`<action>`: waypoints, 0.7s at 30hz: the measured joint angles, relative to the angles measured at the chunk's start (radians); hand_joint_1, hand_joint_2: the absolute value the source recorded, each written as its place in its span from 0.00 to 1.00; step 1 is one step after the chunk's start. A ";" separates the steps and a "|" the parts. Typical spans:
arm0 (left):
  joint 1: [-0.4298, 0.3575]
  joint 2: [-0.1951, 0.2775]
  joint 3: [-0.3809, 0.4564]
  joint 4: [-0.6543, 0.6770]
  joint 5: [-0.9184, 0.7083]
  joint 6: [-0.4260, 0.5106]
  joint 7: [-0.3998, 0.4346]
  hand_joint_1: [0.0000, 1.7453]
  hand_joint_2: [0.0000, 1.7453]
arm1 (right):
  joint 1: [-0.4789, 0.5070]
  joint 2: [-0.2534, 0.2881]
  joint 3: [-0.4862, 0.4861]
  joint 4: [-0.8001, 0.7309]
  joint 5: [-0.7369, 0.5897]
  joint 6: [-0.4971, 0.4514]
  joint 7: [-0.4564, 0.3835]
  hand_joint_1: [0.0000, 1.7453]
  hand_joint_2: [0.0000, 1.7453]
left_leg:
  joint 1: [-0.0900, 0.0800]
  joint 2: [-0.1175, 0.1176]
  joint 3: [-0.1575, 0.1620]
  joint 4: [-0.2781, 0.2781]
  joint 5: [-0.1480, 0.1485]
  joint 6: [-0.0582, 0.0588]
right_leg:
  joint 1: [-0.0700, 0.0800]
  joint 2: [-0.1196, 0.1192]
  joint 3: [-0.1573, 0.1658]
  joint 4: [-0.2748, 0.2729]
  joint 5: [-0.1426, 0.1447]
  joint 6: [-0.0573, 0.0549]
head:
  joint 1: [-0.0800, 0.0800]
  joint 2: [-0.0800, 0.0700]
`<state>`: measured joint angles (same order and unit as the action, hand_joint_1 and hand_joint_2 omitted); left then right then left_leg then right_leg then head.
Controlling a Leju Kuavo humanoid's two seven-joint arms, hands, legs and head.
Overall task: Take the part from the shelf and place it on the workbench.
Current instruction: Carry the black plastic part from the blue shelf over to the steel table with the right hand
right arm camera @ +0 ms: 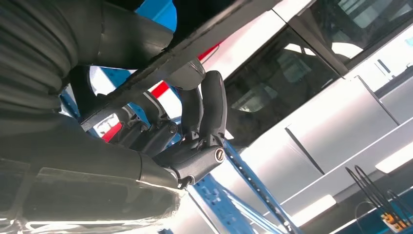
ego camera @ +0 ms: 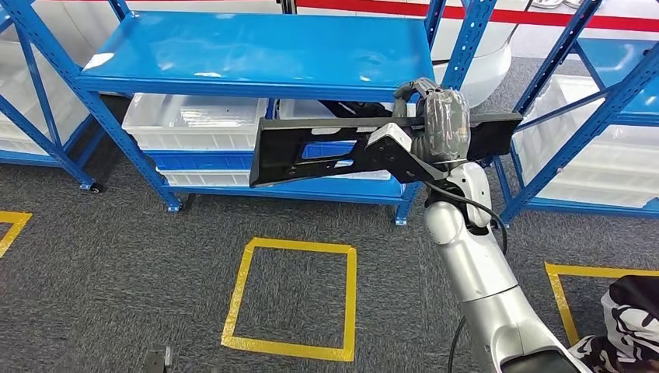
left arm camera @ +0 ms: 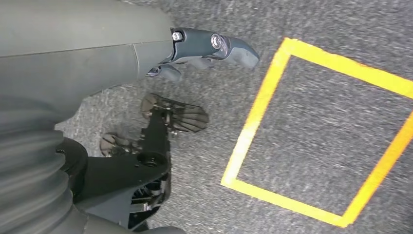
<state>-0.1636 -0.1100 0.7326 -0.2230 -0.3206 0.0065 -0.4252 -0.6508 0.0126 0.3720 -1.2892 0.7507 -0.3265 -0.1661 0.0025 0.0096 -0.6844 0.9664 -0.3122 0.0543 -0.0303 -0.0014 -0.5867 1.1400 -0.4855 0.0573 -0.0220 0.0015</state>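
Note:
The part (ego camera: 287, 155) is a long black plastic panel with cut-outs, held level in front of the blue shelf's (ego camera: 256, 50) lower tier. My right hand (ego camera: 439, 120) grips it right of its middle, at the end of the raised silver arm. Up close in the right wrist view, the dark fingers (right arm camera: 207, 109) curl round the edge of the part (right arm camera: 195, 46). My left hand (left arm camera: 214, 46) hangs over the grey carpet, holding nothing, fingers loosely apart.
White bins (ego camera: 194, 120) sit on the shelf's lower tiers. A second blue shelf (ego camera: 614, 101) with bins stands to the right. Yellow tape squares (ego camera: 297, 247) (left arm camera: 258, 112) mark the carpet. A black-and-white patterned thing (ego camera: 633, 318) is at the lower right.

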 joint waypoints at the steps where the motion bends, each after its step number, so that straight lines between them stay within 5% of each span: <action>1: 0.000 0.000 0.000 0.000 0.001 0.000 -0.001 0.00 1.00 | -0.002 0.001 0.000 0.001 0.000 0.000 0.000 1.00 1.00 | -0.001 0.000 -0.016 0.009 0.010 -0.007 | 0.002 0.002 0.048 -0.068 -0.012 -0.005 | -0.002 0.000; 3: 0.001 0.000 0.001 0.000 0.003 0.001 -0.006 0.00 1.00 | -0.004 0.004 0.001 0.005 0.000 -0.002 -0.001 1.00 1.00 | -0.003 0.000 -0.037 0.020 0.026 -0.017 | 0.005 0.004 0.093 -0.147 -0.042 -0.023 | -0.002 0.000; 5: 0.005 0.000 0.004 0.000 0.003 0.004 -0.009 0.00 1.00 | -0.003 0.005 0.003 0.014 0.000 -0.003 -0.002 1.00 1.00 | 0.005 -0.001 -0.051 0.023 0.037 -0.027 | 0.001 0.003 0.077 -0.145 -0.037 -0.040 | -0.003 0.000; 7: 0.010 0.000 0.007 0.001 0.003 0.006 -0.011 0.00 1.00 | -0.002 0.005 0.005 0.024 0.000 -0.002 -0.002 1.00 1.00 | 0.015 -0.002 -0.071 0.061 -0.011 -0.038 | -0.001 0.000 0.064 -0.139 -0.022 -0.056 | -0.004 0.000; 10: 0.013 0.000 0.015 0.001 0.008 0.002 -0.016 0.00 1.00 | -0.007 0.007 0.007 0.032 0.000 -0.001 -0.002 1.00 1.00 | 0.019 -0.003 -0.110 0.224 -0.141 -0.051 | 0.004 -0.002 0.046 -0.135 -0.002 -0.066 | -0.004 0.000; 12: 0.013 0.000 0.021 0.001 0.014 -0.001 -0.020 0.00 1.00 | -0.006 0.007 0.007 0.038 -0.001 0.001 -0.002 1.00 1.00 | 0.020 -0.003 -0.100 0.278 -0.153 -0.050 | 0.007 -0.001 0.034 -0.130 0.004 -0.064 | -0.004 0.000; 16: 0.012 0.001 0.025 0.001 0.019 -0.006 -0.028 0.00 1.00 | -0.009 0.006 0.007 0.044 -0.007 0.002 -0.004 1.00 1.00 | 0.012 -0.008 0.046 0.096 -0.109 -0.032 | 0.007 0.000 0.026 -0.129 0.013 -0.051 | -0.003 0.000; 21: 0.012 0.002 0.026 0.001 0.020 -0.008 -0.035 0.00 1.00 | -0.016 0.005 0.010 0.046 -0.020 0.001 -0.010 1.00 1.00 | -0.003 -0.005 0.068 0.043 -0.089 -0.002 | 0.009 -0.001 0.019 -0.133 0.015 -0.029 | -0.006 0.000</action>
<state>-0.1518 -0.1080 0.7584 -0.2220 -0.3010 -0.0016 -0.4606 -0.6670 0.0176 0.3820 -1.2435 0.7311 -0.3257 -0.1765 -0.0003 0.0045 -0.6162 1.0096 -0.4008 0.0519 -0.0213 -0.0025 -0.5682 1.0070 -0.4703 0.0280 -0.0276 0.0015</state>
